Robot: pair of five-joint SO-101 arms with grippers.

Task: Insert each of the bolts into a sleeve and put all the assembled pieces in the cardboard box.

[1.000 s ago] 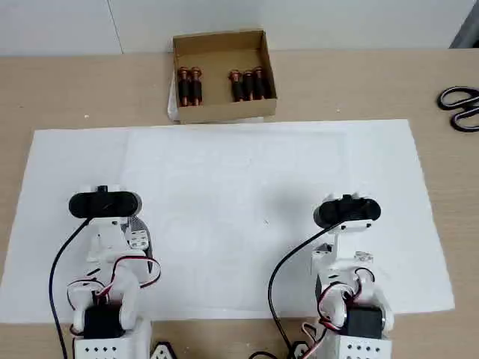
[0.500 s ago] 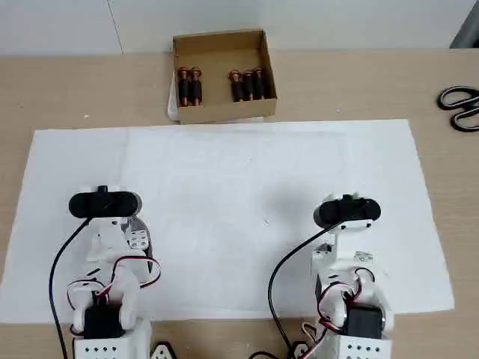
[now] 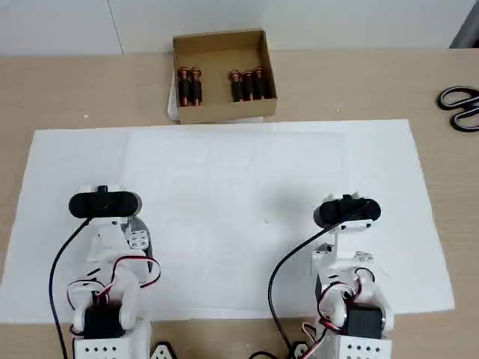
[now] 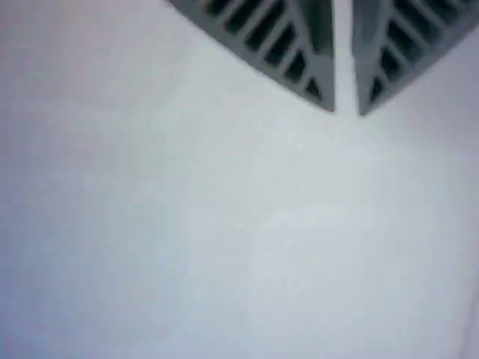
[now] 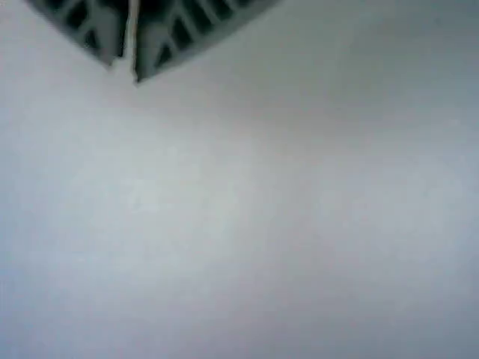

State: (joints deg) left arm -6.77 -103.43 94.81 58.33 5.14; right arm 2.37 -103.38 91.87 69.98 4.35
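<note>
The cardboard box (image 3: pixel 179 45) stands at the far middle of the table. Inside it lie several assembled pieces, black sleeves with copper bolt heads: a pair (image 3: pixel 188 87) on its left and a group of three (image 3: pixel 248 84) on its right. Both arms are folded back at the near edge over the white sheet (image 3: pixel 224 194). My left gripper (image 4: pixel 344 111) hangs shut just above the bare sheet, nothing in it. My right gripper (image 5: pixel 123 73) is likewise shut and empty over the sheet. From above, the left arm (image 3: pixel 105 206) and right arm (image 3: pixel 346 212) hide their own fingers.
Black scissors (image 3: pixel 458 106) lie at the far right edge of the wooden table (image 3: pixel 359 82). The white sheet covers most of the near table between the arms and the box.
</note>
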